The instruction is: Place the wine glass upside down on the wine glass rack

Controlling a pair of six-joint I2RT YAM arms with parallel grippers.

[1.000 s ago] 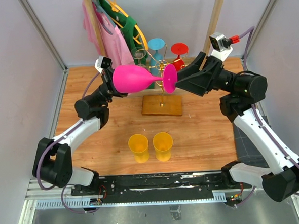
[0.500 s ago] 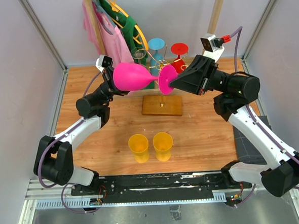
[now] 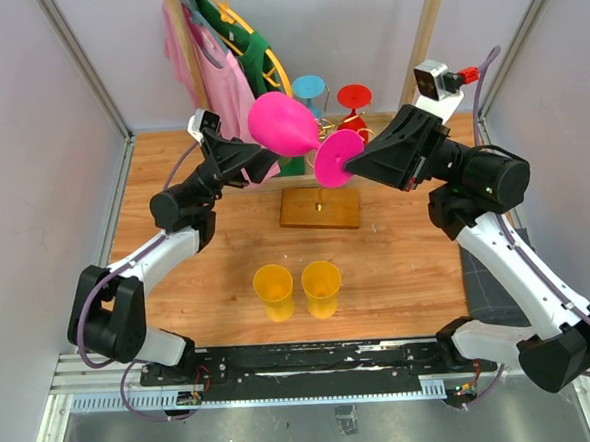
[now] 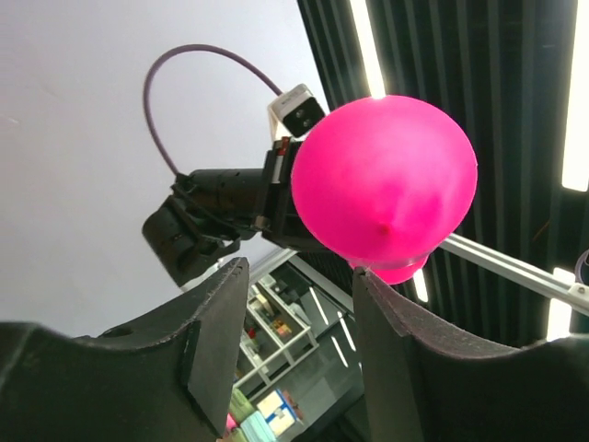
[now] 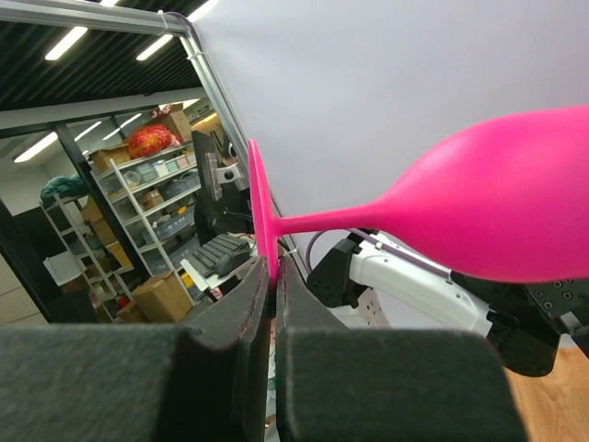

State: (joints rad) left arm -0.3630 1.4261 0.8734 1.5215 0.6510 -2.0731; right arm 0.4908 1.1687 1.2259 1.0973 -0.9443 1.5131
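The pink wine glass (image 3: 282,124) hangs in the air above the table, bowl up and to the left, its foot (image 3: 338,158) pointing right. My right gripper (image 3: 357,163) is shut on the foot's rim; in the right wrist view the thin foot (image 5: 260,216) is pinched between the pads at my right gripper (image 5: 274,267). My left gripper (image 3: 264,161) is open just below the bowl, and the bowl (image 4: 386,175) sits beyond its spread fingers (image 4: 299,276), apart from them. The wine glass rack (image 3: 319,207), gold wire on a wooden base, stands right beneath the glass.
A blue glass (image 3: 309,87) and a red glass (image 3: 354,97) hang on the rack's far arms. Two yellow cups (image 3: 273,290) (image 3: 321,287) stand in front. A clothes rail with pink and green garments (image 3: 220,60) fills the back left; a wooden post (image 3: 426,33) rises at the back right.
My left gripper opened and let go of the bowl. My right gripper shut on the foot, and the bowl rose up and to the right.
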